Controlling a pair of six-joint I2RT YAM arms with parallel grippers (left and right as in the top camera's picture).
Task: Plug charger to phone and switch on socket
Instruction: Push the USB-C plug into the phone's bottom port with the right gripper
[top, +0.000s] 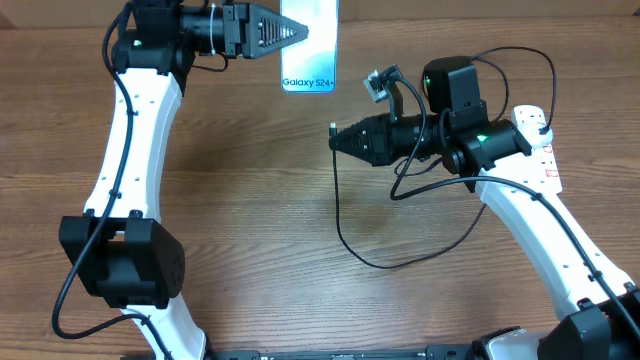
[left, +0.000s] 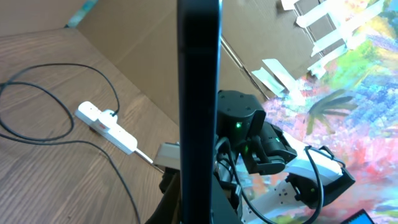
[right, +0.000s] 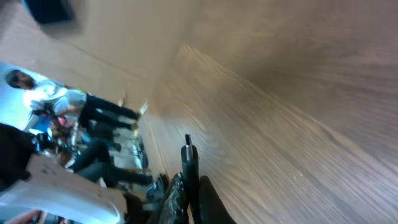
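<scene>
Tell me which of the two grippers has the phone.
The left gripper, shut on the phone; the right gripper instead pinches the connector end of the charger.

wood-grain desk (top: 250, 200) with a cardboard backdrop and a painted sheet

the brown desk runs across the whole overhead view, its grain going left to right. in the left wrist view a plain cardboard wall (left: 155, 56) rises from the desk's far edge; beside it hangs a bright sheet (left: 354, 81) in pink, blue, yellow and green, with strips of white tape (left: 273, 71) stuck on the cardboard along its border.
</scene>
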